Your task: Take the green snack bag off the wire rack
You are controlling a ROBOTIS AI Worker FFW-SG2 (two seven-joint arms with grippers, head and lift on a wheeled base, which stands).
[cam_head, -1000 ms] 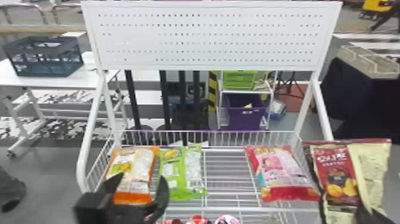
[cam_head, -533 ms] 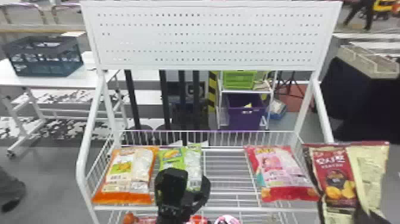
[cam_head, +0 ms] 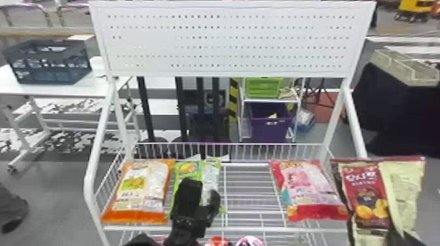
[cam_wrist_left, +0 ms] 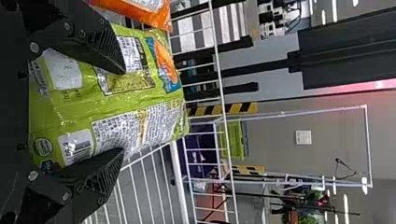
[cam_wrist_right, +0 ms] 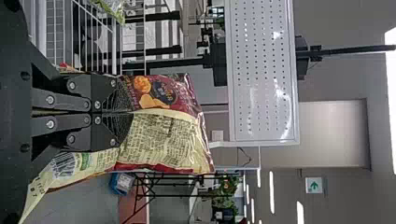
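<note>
"Where is the green snack bag point(cam_head: 211, 170)?"

"On the wire rack point(cam_head: 255, 229), just beside the orange bag point(cam_head: 137, 193) and well apart from the pink-and-red one point(cam_head: 309, 189)."

"Which way does it point?"

"Its long axis runs front to back. The end with the orange picture point(cam_wrist_left: 166, 65) points to the back of the rack; the barcode point(cam_wrist_left: 77, 147) sits at the end nearer the robot. That near end is partly covered in the head view, but it seems to lie roughly in line with the left hand point(cam_head: 203, 189)."

"And is that hand gripping?"

"No, it's open, one finger toward each long side, with the bag between them."

"What about the right hand point(cam_head: 402, 238)?"

"Closed, its fingers pinching a red-and-cream bag point(cam_head: 366, 196) near the rack's right side. In the right wrist view, that bag's upper part stands out beyond the fingertips, printed panels showing."
</note>
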